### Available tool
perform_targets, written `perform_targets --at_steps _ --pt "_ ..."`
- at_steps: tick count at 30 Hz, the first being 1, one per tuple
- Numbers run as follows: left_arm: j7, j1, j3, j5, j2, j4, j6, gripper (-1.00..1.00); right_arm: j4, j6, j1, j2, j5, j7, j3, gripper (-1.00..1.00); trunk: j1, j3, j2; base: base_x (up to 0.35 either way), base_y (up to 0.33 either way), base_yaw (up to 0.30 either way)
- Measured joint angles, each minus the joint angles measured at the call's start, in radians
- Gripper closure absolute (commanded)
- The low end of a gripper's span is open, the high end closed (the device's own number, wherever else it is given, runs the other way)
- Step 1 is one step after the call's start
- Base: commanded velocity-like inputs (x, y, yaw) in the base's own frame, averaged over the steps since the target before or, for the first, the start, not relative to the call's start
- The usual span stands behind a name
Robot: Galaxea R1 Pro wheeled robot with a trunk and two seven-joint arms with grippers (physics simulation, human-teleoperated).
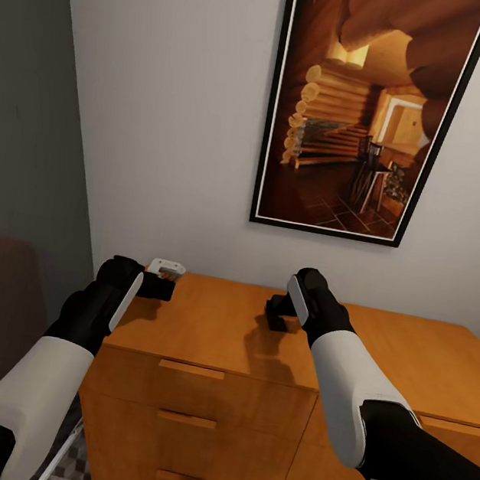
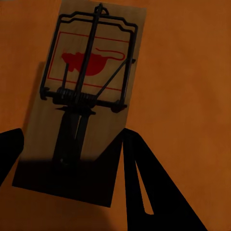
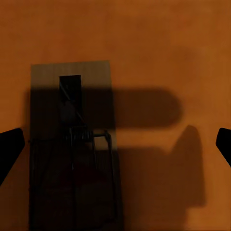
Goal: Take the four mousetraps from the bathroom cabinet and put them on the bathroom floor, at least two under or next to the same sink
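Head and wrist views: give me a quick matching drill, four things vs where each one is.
Things:
1. left gripper
2. right gripper
3. picture
4. drawer handles

Places:
A. on the wall above the cabinet
B. on the cabinet front, below its top
C. over the top's left edge, above a mousetrap
D. over the middle of the top, open, a mousetrap beneath

Pairs: 1-C, 2-D, 3-A, 4-B
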Motion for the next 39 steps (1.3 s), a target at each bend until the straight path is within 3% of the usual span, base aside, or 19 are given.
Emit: perform_targets --at_steps 39 --pt "0.0 0.0 0.0 -0.001 0.0 0.0 0.0 1.0 0.0 0.0 0.0 0.0 -0.001 0.0 -0.003 -1.0 0.0 0.0 0.0 0.0 0.043 0.0"
